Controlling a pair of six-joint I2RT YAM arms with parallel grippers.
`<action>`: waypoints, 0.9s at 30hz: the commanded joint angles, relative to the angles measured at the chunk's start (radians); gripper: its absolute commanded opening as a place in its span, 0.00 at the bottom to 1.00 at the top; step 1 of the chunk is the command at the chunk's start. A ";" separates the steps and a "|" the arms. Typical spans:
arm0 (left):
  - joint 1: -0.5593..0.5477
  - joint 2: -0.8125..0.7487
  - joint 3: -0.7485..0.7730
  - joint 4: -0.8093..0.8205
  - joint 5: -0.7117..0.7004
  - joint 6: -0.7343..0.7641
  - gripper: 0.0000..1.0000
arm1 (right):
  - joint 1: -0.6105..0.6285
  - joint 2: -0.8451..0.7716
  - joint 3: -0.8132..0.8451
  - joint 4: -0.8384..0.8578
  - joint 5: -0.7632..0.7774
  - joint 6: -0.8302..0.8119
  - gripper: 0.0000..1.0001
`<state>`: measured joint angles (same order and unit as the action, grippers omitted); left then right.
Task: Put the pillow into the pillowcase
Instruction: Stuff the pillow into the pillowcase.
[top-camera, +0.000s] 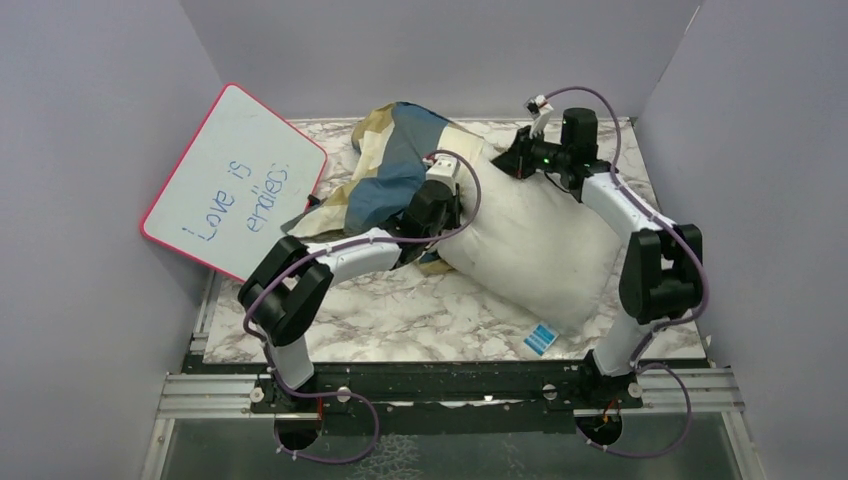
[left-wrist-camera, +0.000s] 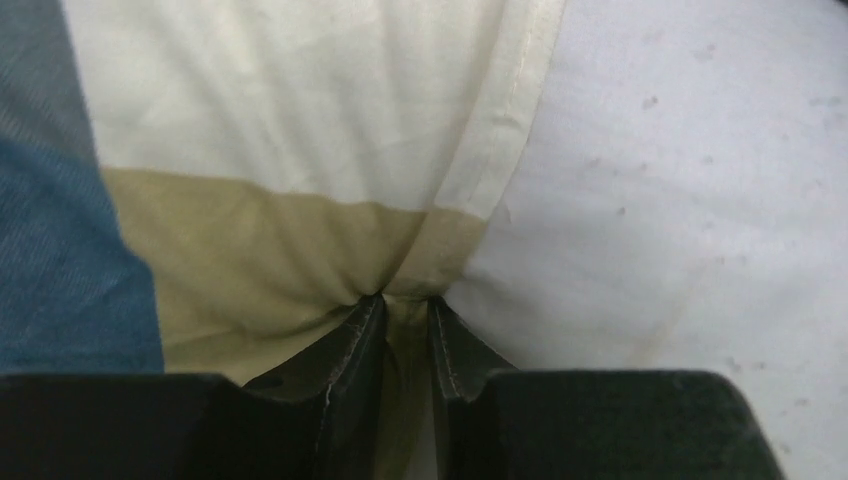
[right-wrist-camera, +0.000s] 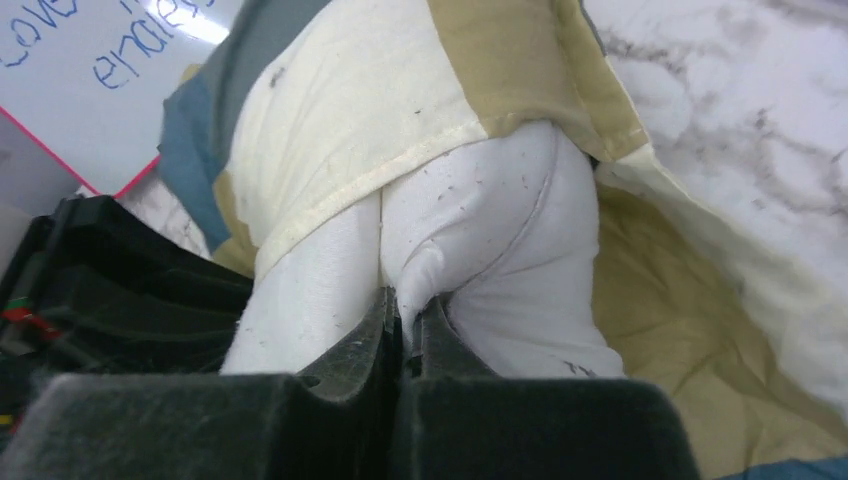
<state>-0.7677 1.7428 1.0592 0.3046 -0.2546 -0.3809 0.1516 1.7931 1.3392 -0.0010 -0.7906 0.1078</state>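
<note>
two claws, both clamped on cloth: my left claw (left-wrist-camera: 405, 305) has its jaws pinched on the tan hem of the pillowcase (top-camera: 390, 165), right where that hem lies against the pillow (top-camera: 540, 250), and my right claw (right-wrist-camera: 408, 312) is squeezed tight on a small fold of the pillow's white fabric at its far end. the pillow lies diagonally across the table (top-camera: 400, 320), its far end tucked just inside the mouth of the case, most of its body bare, the blue tag (top-camera: 540, 338) corner nearest me. what worries me: the right pinch is on a thin nip of skin, not stuffing, so i judge a hard push could slip it free or only stretch the fabric without shifting the bulk. the left grip looks like one hem layer, though i cannot tell for sure; dragged the wrong way, it could close the mouth over or bunch the case up. the limp case could also slide, since the table is a smooth-looking marble pattern. a pink-rimmed whiteboard (top-camera: 235, 180) leans at the left against plain grey walls (top-camera: 100, 100) that box in three sides.
</note>
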 joint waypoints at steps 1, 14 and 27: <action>-0.001 0.084 0.145 -0.019 0.068 0.031 0.23 | 0.066 -0.205 -0.006 0.071 -0.017 -0.055 0.00; -0.015 -0.070 0.074 0.066 0.077 -0.054 0.24 | 0.120 -0.390 -0.219 0.149 0.106 -0.247 0.00; -0.015 -0.458 -0.101 -0.112 -0.089 0.004 0.51 | 0.146 -0.369 -0.353 0.238 0.145 -0.174 0.00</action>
<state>-0.7811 1.3270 0.9112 0.2165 -0.2676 -0.4343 0.2916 1.3853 0.9989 0.1711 -0.6731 -0.1104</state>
